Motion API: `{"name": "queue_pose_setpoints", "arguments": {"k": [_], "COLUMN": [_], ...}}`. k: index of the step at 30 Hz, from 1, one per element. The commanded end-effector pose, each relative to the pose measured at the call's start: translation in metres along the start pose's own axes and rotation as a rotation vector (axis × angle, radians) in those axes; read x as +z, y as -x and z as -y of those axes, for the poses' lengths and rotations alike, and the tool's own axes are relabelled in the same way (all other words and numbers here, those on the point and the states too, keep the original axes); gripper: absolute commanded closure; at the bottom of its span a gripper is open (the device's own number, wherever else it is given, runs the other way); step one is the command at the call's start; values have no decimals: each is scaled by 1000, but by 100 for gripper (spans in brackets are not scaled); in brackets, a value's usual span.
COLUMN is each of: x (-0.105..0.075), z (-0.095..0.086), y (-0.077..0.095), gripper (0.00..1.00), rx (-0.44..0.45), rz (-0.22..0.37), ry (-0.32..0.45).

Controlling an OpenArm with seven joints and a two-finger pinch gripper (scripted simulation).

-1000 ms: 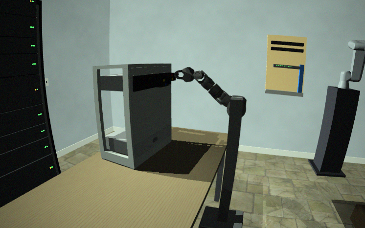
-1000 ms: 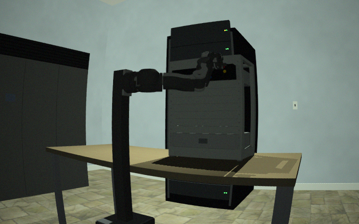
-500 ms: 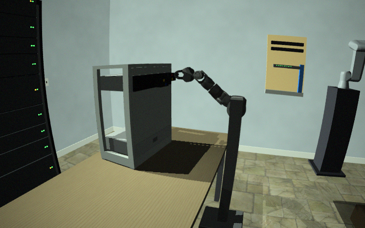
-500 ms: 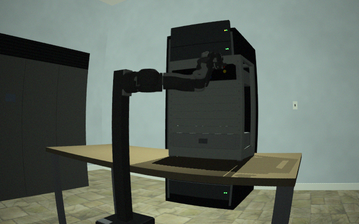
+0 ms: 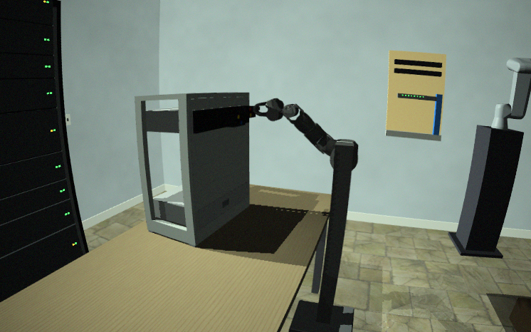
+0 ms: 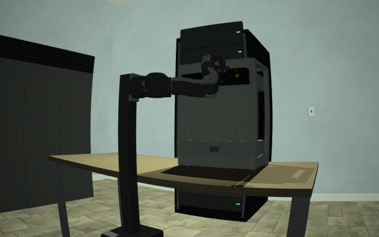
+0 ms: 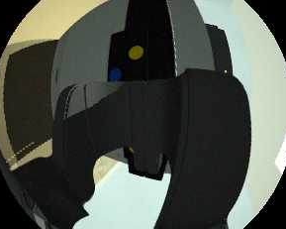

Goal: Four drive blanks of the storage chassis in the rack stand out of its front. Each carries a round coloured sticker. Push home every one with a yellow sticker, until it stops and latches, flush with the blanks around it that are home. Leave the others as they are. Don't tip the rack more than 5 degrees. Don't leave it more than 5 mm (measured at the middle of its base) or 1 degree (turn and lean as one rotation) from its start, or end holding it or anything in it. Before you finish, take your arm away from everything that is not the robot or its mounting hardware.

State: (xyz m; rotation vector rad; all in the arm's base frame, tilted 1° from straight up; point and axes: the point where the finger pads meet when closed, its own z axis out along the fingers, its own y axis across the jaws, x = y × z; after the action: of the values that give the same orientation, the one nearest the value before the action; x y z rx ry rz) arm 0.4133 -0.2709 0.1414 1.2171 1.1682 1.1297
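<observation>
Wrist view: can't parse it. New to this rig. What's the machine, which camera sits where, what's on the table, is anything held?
The machine is a single jointed arm on a dark post, ending in a two-finger gripper.

The top view looks from high up at the side of the scene. The exterior view looks from behind the arm at the front of the rack. The wrist view sits on the arm itself, so the big dark shapes are the gripper's own fingers up close.

On the tan table stands the grey rack. The black strip near its top is the storage chassis with drive blanks carrying round stickers: yellow, blue, and red in the exterior view.

The gripper is shut, holding nothing, close to the chassis front.
</observation>
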Motion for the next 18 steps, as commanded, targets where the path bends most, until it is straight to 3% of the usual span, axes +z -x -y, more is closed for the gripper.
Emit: {"name": "queue_pose_setpoints", "arguments": {"k": [1, 8, 15, 18], "x": [-3, -23, -24, -17], "z": [5, 9, 10, 10], "y": [-7, -56, -61, -61], "gripper": [100, 100, 100, 100], "rx": [24, 25, 26, 26], "rz": [25, 26, 27, 27], "ry": [-18, -18, -19, -19]}}
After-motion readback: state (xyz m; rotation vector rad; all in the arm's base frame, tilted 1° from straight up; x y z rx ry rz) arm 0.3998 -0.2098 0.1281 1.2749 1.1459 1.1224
